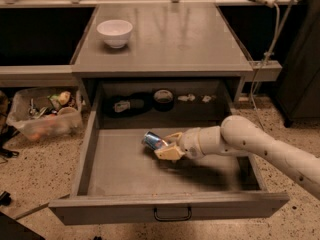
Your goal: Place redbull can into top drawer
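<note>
The robot's single white arm [270,151] comes in from the lower right and stretches leftwards, low and nearly level, narrowing into a rounded wrist [200,142]. At its end the gripper [161,146] sits inside the open top drawer [125,210], just above the floor near the middle. Its two tan fingers [169,153] point left and close around the redbull can [151,140].
</note>
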You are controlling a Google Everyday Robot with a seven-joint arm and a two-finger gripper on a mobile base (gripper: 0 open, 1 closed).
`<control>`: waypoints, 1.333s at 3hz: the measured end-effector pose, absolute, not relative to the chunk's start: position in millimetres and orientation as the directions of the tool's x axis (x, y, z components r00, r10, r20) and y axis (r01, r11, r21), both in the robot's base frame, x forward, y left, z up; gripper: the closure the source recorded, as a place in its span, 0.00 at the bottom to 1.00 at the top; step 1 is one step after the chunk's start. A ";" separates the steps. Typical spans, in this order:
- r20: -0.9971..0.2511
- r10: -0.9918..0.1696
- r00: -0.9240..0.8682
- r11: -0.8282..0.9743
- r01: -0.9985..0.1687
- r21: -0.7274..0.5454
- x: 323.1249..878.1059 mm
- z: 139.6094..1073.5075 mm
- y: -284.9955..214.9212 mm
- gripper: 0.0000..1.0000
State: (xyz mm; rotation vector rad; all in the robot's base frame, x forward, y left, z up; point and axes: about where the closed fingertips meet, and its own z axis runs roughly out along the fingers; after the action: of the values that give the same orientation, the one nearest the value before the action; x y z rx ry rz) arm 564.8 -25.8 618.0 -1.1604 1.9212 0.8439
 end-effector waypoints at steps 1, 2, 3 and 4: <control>-0.838 -0.435 -0.329 0.379 -0.911 0.162 564.8 622.3 -25.8 1.00; -0.838 -0.435 -0.329 0.378 -0.911 0.162 564.8 622.3 -25.8 0.82; -0.838 -0.435 -0.329 0.378 -0.911 0.162 564.8 622.3 -25.8 0.58; -0.838 -0.435 -0.329 0.378 -0.911 0.162 564.8 622.3 -25.7 0.35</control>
State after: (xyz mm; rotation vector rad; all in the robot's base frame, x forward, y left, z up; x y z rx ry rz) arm 564.8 -25.7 622.3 -1.1605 1.9212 0.8441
